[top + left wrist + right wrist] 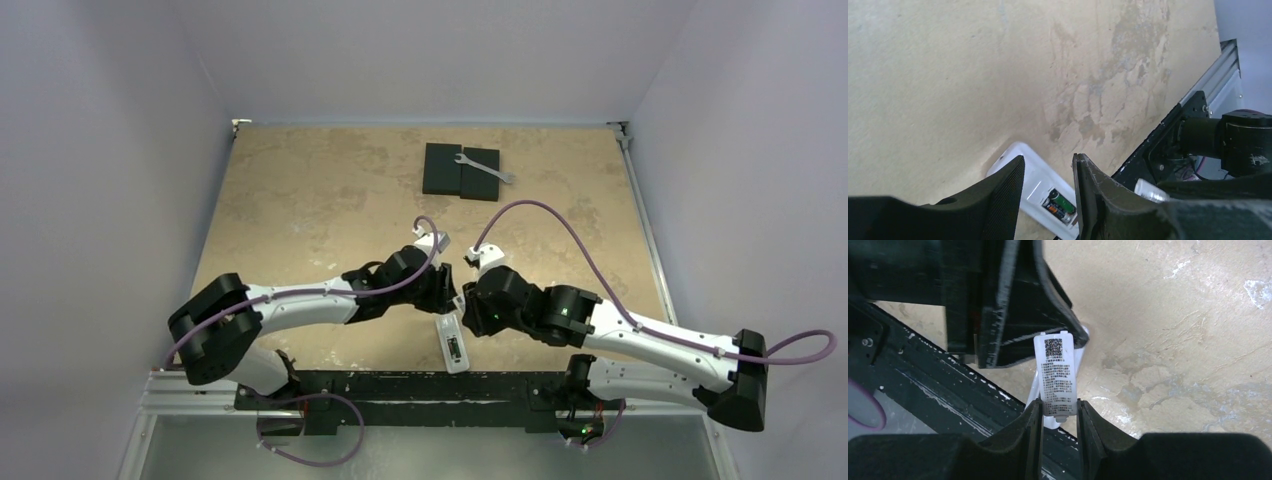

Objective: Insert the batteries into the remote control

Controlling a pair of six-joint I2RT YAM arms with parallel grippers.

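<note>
The white remote control (pixel 455 345) lies back up near the table's front edge. In the left wrist view the remote control (pixel 1033 175) has its recess uncovered, with two batteries (pixel 1062 205) lying side by side in it. My left gripper (pixel 1048 167) is open and empty, its fingers just above the remote's end; in the top view it (pixel 446 292) is over the remote's far end. My right gripper (pixel 1058 407) is shut on a white battery cover (pixel 1055 372) with a QR code and printed label, held above the remote next to the left gripper's fingers (pixel 1018 305).
Two black flat blocks (pixel 460 170) lie at the back centre with a silver wrench (pixel 485 167) across them. The black mounting rail (pixel 400 385) runs along the front edge just below the remote. Both arms meet over the front centre.
</note>
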